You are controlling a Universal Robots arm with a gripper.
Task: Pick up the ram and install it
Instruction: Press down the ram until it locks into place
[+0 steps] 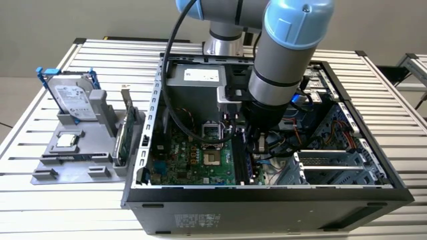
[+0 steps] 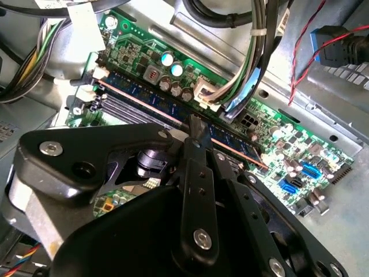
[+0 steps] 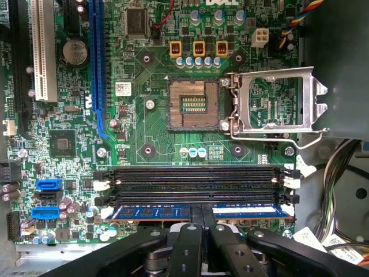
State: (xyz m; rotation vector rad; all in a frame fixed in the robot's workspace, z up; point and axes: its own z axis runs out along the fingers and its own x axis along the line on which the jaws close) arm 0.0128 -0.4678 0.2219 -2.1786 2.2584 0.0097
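Observation:
The ram [image 3: 150, 212] is a long blue-green stick lying along the outermost memory slot of the green motherboard [image 3: 144, 133], its gold edge facing down into the slot. In the second wrist view the ram [image 2: 138, 92] runs diagonally past the black fingers. My gripper [image 3: 203, 216] is shut on the ram's middle, fingertips pinching its top edge; the same grip is seen at the gripper [image 2: 199, 135]. In the exterior view the gripper [image 1: 257, 142] reaches down inside the open computer case [image 1: 267, 192], above the ram [image 1: 248, 167].
Three empty black memory slots [image 3: 196, 173] lie beside the ram. The CPU socket [image 3: 193, 104] has its metal bracket [image 3: 277, 104] flipped open. Cable bundles [image 2: 253, 52] hang close by. Outside the case, a grey fixture [image 1: 73, 150] holds a hard drive [image 1: 70, 97] and a green card [image 1: 123, 132].

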